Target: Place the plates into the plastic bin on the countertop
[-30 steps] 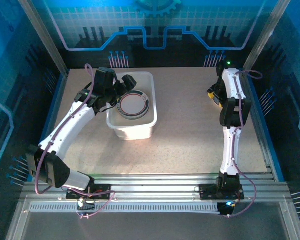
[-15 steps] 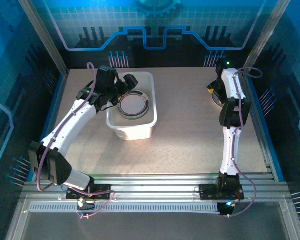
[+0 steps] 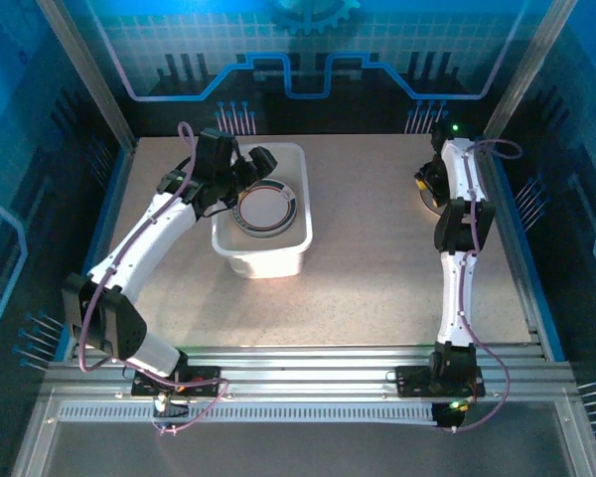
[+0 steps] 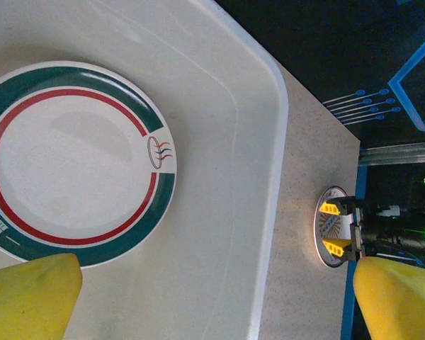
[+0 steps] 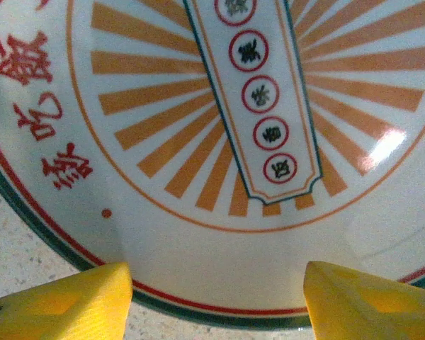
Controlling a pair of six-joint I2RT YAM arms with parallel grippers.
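Blue-lit panels wall in a beige speckled counter [image 3: 377, 268]. The white plastic bin [image 3: 278, 260] sits left of centre, with one green-rimmed plate [image 3: 265, 209] lying flat inside it. The left hand [image 3: 246, 171] hangs over the bin's far left corner, its yellow fingers spread wide and holding nothing. At the far right edge, the right hand [image 3: 427, 185] is down at an orange-rayed plate [image 5: 163, 241] that lies flat on the counter. Its fingers are parted at the near rim, and I can't tell whether they touch it.

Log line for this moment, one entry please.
left end effector open over plastic bin | green-rimmed plate in bin | right end effector open, low over orange-rayed plate on countertop
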